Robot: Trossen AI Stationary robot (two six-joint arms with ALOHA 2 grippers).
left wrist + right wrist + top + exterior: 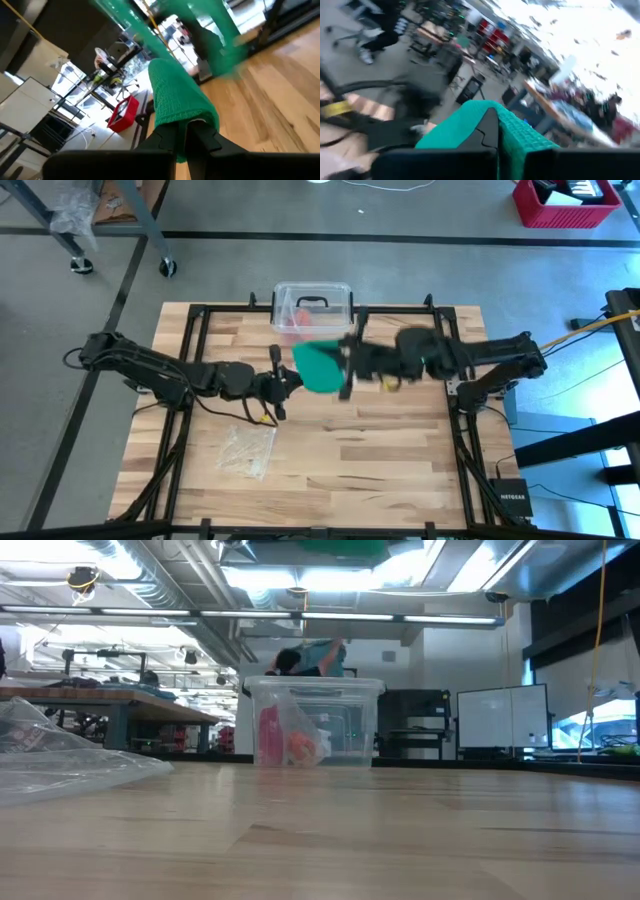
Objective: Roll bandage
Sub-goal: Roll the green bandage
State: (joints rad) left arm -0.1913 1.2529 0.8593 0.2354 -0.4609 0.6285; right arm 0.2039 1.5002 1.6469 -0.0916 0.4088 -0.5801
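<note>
The green bandage (320, 365) hangs in the air over the table's middle, between my two grippers. My left gripper (291, 381) comes from the table's left and is shut on one end (176, 100). My right gripper (349, 366) comes from the right, higher up, and is shut on another part (470, 125). In the low view only a green patch of the bandage (340, 548) shows at the top edge, high above the table. In the left wrist view the strip (150, 35) runs away from my fingers toward the blurred right arm (207, 42). My left gripper pinches the bandage's end (186, 116) between its two shut fingers (167, 137); the cloth folds over the fingertips. The fingers come nearly level from the table's left. The bandage is clear of the table. My right gripper pinches the bandage (522, 135) between its shut fingers (487, 130), and the cloth drapes over both sides of the tips. The fingers come level from the table's right. Which part of the strip this is I cannot tell. The cloth is lifted clear.
A clear plastic box (313, 305) with a black handle stands at the table's far edge, just beyond the grippers, with orange and pink items inside (290, 740). A thin clear wrapper (248, 448) lies near the front left. Bare wood (380, 470) lies toward the near edge.
</note>
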